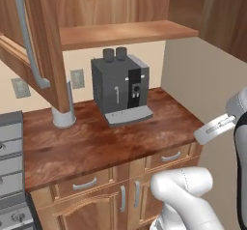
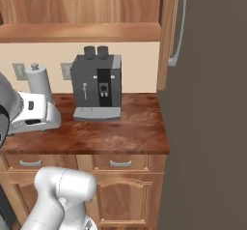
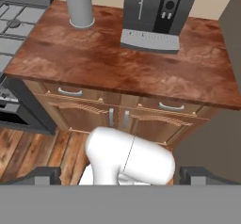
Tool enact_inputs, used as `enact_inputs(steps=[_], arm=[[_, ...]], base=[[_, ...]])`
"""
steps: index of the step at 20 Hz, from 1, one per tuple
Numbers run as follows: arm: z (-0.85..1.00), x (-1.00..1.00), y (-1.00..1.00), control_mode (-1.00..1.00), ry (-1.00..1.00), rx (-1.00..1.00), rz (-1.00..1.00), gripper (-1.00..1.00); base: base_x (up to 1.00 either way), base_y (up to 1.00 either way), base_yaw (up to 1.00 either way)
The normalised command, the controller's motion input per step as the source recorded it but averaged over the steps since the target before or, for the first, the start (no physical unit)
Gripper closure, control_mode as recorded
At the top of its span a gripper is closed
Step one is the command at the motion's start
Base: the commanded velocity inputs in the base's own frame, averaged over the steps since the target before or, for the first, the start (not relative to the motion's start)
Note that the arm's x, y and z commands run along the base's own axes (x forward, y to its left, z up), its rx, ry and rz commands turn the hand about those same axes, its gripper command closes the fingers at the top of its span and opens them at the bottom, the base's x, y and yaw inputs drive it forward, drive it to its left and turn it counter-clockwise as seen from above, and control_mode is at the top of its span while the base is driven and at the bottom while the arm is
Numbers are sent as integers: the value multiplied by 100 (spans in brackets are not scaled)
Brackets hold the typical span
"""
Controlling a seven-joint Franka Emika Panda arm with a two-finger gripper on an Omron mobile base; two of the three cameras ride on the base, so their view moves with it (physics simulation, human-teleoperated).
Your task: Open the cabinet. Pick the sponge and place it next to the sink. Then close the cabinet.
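- The cabinet (image 1: 120, 33) hangs on the wall above the counter (image 1: 96, 142), and both its doors are swung open
- In the left base view one open door (image 1: 41, 45) sticks out toward us, with its long grey handle (image 1: 29, 40) on the front
- In the right base view the other door (image 2: 170, 31) stands open at the right, edge on
- The doors are open so the arm can reach the wooden shelf (image 1: 125, 31) inside
- I can't see a sponge on the part of the shelf that shows, and I can't see a sink
- A dark grey coffee machine (image 1: 120, 91) stands on the counter, back near the wall, right under the shelf
- A grey paper towel roll (image 2: 39, 81) stands upright to the left of the coffee machine, a little apart from it
- A stove (image 3: 19, 18) sits at the left end of the counter
- Low cabinets with drawers (image 3: 117, 112) are under the counter
- The gripper (image 3: 120, 175) is out in front of the counter, looking down at it
- Its two dark fingertips (image 3: 40, 176) stand wide apart at the bottom of the hand view
- Nothing is between them, and they touch nothing
- My guess is the arm has to go up to the shelf next to look for the sponge
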Motion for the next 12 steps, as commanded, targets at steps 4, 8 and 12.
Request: enact_inputs(steps=[4,8,12], arm=[[0,0,0,100,0,0,0,-100],[0,0,0,100,0,0,0,-100],[0,0,0,100,0,0,0,-100]], base=[[0,10,15],[19,0,20],[52,0,7]])
